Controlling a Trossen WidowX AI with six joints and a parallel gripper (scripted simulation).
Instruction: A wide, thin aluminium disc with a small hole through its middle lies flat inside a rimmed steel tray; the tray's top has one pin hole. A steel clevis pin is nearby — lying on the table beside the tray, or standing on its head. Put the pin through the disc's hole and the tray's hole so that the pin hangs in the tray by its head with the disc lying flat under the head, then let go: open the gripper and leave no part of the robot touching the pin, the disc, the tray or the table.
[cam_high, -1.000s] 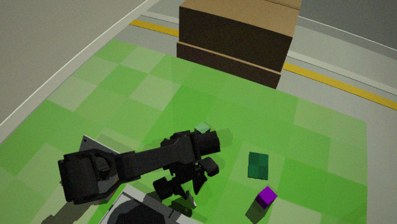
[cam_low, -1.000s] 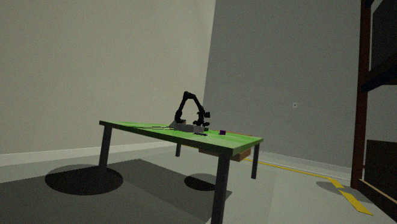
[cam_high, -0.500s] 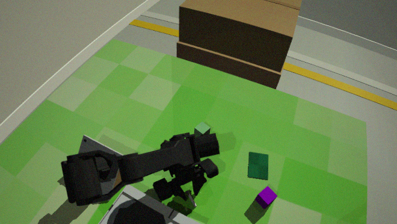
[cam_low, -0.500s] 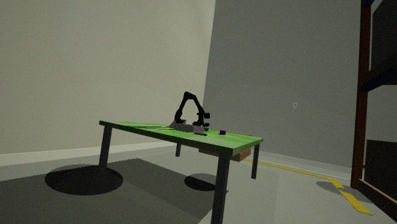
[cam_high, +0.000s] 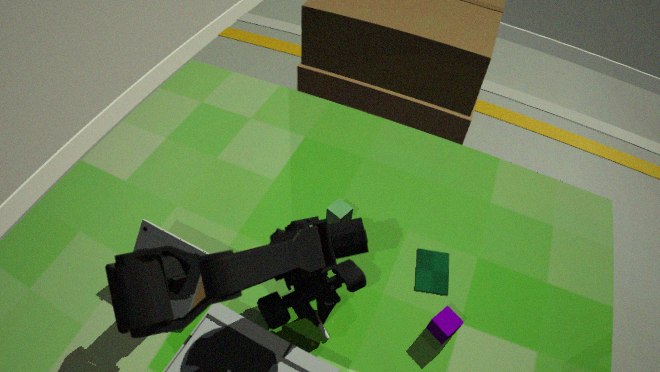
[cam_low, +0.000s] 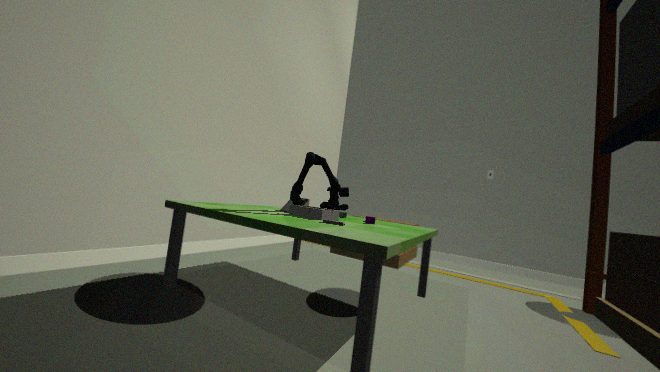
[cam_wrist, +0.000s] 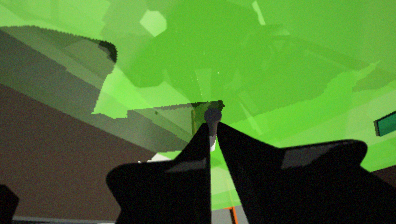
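Top: reaching over green table (cam_high: 505, 280) (cam_low: 300, 225) with black arm (cam_high: 265, 262) (cam_low: 302, 177); pointing gripper (cam_high: 322, 317) (cam_low: 332, 205) (cam_wrist: 211, 126) down beside tray (cam_high: 227, 320) (cam_low: 312, 213), cut by lower edge. Showing dark disc (cam_high: 230, 350) inside rim, pin (cam_high: 325, 334) (cam_wrist: 213, 116) at fingertips, outside tray. Purple cube (cam_high: 447, 322) (cam_low: 370, 220) well apart, near green square (cam_high: 432, 272).

Exterior: bent arm above tray; too small to make out pin.

Wrist: closed narrow on pin shaft, gripping just below round head; cannot tell if touching table.

High oblique, low distant side, close wrist
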